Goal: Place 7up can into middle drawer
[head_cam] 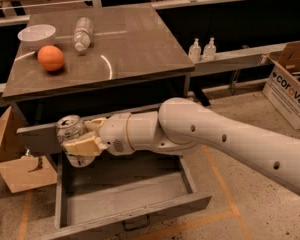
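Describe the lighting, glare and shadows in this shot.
Camera view: warm, dim light; a curved glare streak lies on the table top right of the orange; the middle drawer floor is darker beneath the arm; the gripper, shut on the 7up can, hangs over the drawer's back corner.

Arm [230, 144]: smooth white tubular shell with three small dark round recesses along its side. Wrist [130, 133]: stepped white collars, thin seams. Gripper [76, 135], over the middle drawer's [125, 199] left rear: cream-tan fingers [85, 146].
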Controlling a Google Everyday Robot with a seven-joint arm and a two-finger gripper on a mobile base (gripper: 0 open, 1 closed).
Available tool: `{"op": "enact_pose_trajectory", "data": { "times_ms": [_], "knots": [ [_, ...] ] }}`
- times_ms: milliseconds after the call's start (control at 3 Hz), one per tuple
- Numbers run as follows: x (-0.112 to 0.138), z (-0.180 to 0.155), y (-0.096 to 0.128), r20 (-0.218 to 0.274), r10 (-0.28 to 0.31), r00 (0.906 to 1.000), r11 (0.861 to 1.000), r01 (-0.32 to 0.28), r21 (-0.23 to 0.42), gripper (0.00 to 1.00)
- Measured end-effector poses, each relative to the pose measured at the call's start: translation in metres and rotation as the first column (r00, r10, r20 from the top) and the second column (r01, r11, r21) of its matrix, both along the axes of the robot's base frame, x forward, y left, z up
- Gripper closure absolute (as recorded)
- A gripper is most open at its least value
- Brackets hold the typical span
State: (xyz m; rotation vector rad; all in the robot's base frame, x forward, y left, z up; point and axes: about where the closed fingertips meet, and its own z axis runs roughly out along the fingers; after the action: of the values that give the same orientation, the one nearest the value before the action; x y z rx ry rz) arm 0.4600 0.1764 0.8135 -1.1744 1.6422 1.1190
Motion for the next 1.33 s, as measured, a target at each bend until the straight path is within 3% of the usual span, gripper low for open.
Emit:
{"op": "enact_pose_trajectory", "data": {
  "times_ms": [333, 667, 1000, 1333],
  "knots": [
    [0.015, -0.048, -0.013, 0.059, 0.024, 0.9980, 0.999, -0.023, -0.027, 1.00],
    [0.036, -0.095, -0.021, 0.138, 0.119, 0.9833, 0.992, -0.111, -0.066, 1.00],
    [0.055, -0.140, -0.024, 0.188, 0.219, 0.9573, 0.974, -0.204, -0.100, 1.00],
    [0.066, -0.187, -0.036, 0.218, 0.246, 0.9444, 0.968, -0.230, -0.099, 1.00]
  ]
}}
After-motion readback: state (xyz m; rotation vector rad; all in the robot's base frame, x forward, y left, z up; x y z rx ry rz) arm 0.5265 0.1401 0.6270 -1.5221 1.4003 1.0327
